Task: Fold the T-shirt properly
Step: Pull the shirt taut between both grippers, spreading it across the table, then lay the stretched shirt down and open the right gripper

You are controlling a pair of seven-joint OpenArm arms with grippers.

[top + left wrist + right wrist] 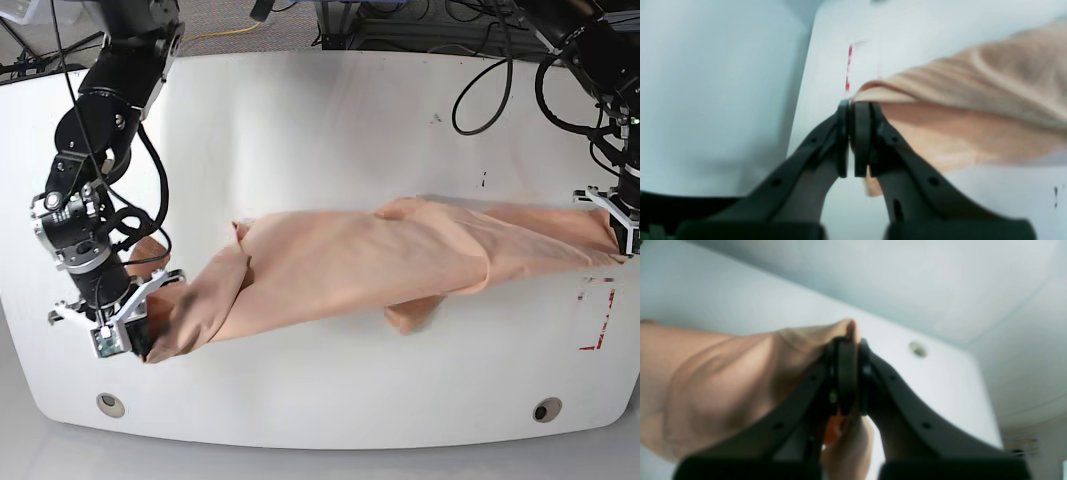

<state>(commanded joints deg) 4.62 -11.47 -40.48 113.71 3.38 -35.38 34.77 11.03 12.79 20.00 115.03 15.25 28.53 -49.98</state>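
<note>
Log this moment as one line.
left gripper: shut on shirt | right gripper: shut on shirt | shirt: stretched between them over table

One T-shirt (380, 262), peach-pink. Two black arms, one gripper each: left gripper (622, 222), right gripper (128, 333). One white table (320, 130). Two round holes near table's front edge: one front-left (110, 404), one front-right (545, 409). One set of red tape marks (598, 318) on table's right side. Several black cables (490, 90) at rear; exact count not clear.
</note>
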